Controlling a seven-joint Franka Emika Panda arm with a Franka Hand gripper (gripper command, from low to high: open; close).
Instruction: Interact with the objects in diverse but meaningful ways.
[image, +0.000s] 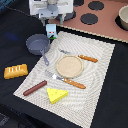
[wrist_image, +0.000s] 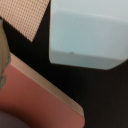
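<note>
The arm comes in from the far edge of the scene in the exterior view, its white wrist block hanging low over the back of the bench (image: 10, 47), pointing straight down. The hand (image: 52, 25) sits right above the white milk carton (image: 52, 32), which stands at the far corner of the woven placemat (image: 100, 65). The fingers are wide apart, not closed on the carton.

Going from the exterior view's left to its right: the orange-brown bread loaf (image: 15, 71) lies on the dark bench, off the mat. The reddish-brown sausage (image: 34, 88) lies slantwise at the mat's near left corner. The small grey saucepan (image: 38, 45) sits at the mat's far left edge, its long handle pointing toward the middle of the mat. The yellow cheese wedge (image: 57, 95) rests near the mat's front edge. A round wooden plate (image: 69, 65) is in the middle, with an orange-handled fork (image: 67, 81) just in front of it and an orange-handled knife (image: 80, 56) just behind. A pinkish stove board (image: 107, 25) with dark burners lies at the back right.

The wrist view shows the carton's (wrist_image: 87, 32) pale top very close, filling much of the picture, with a corner of the mat (wrist_image: 27, 17) and a pink edge (wrist_image: 35, 95) beside it; a finger shows at the left edge.
</note>
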